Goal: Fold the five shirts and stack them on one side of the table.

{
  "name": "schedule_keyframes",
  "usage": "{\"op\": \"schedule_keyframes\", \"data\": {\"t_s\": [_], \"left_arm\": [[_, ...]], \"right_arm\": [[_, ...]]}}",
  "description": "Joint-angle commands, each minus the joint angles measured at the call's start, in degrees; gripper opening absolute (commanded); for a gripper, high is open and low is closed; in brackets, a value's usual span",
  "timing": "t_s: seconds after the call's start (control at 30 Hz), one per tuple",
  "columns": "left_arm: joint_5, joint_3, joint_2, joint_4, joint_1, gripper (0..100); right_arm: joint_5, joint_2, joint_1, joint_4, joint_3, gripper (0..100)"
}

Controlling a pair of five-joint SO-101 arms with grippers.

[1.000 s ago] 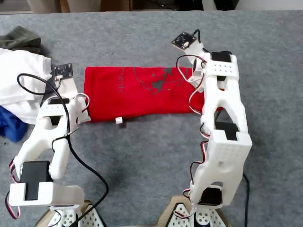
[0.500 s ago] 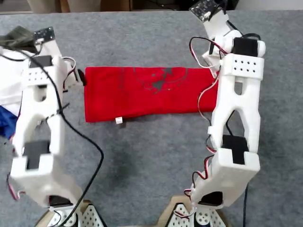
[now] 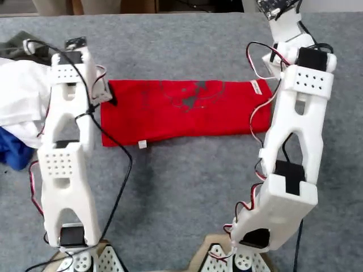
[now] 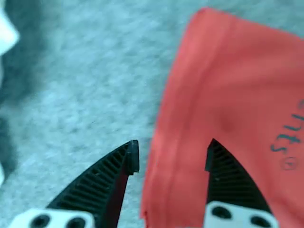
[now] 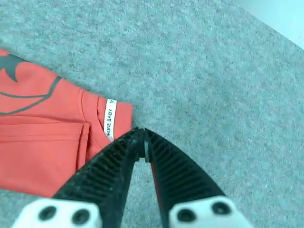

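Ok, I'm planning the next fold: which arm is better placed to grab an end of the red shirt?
Left, probably. The left gripper is open astride one end of the shirt, ready to close. The right gripper is shut beside the other end.

The left arm reaches up the left side of the high view, and the left gripper has its fingers spread wide. The right arm reaches up the right side, and the right gripper has its fingertips pressed together.
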Motion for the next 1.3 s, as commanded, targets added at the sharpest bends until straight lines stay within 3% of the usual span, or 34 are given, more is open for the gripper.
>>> {"op": "schedule_keyframes", "data": {"t_s": [0.0,0.33,0.47,0.9,1.07,1.27], "left_arm": [[0.18,-8.79,2.77,2.02,1.05,24],[-0.18,-16.97,10.51,5.80,-2.20,23],[-3.43,-16.79,12.53,6.07,-1.14,23],[-6.33,-18.29,18.24,6.07,1.23,2],[-6.42,-22.24,17.80,7.82,0.44,2],[-9.41,-27.78,15.08,10.55,-5.19,2]], "right_arm": [[-0.44,-0.13,0.48,-1.23,-2.07,0.8],[-0.44,-0.13,0.57,-1.14,-2.07,0.9],[-0.44,-0.13,0.48,-1.14,-2.07,0.9],[-0.44,-0.31,0.75,-1.23,-2.07,0.9],[-0.44,-0.57,1.80,-1.23,-2.33,0.9],[-0.53,-0.57,5.41,-0.97,-4.70,0.9]]}}
